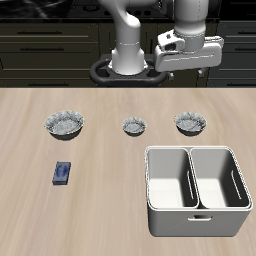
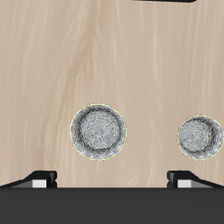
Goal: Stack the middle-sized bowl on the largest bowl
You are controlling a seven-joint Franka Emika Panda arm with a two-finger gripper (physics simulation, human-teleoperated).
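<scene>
Three grey-white fluted bowls stand in a row across the table. The largest bowl (image 1: pixel 63 123), paler inside, is at one end and out of the wrist view. The middle-sized bowl (image 1: pixel 190 123) (image 2: pixel 98 131), darker inside, is at the other end. Between them sits the smallest bowl (image 1: pixel 134 126) (image 2: pixel 199 136). My gripper (image 1: pixel 187 66) (image 2: pixel 113 178) hangs high above the table, behind the middle-sized bowl and well clear of it. Its fingers (image 2: pixel 39 178) are spread wide and open, with nothing between them.
A white two-compartment bin (image 1: pixel 197 213) stands near the table's front edge, in front of the middle-sized bowl. A small blue box (image 1: pixel 63 173) lies in front of the largest bowl. The robot's base (image 1: pixel 128 62) stands at the table's back.
</scene>
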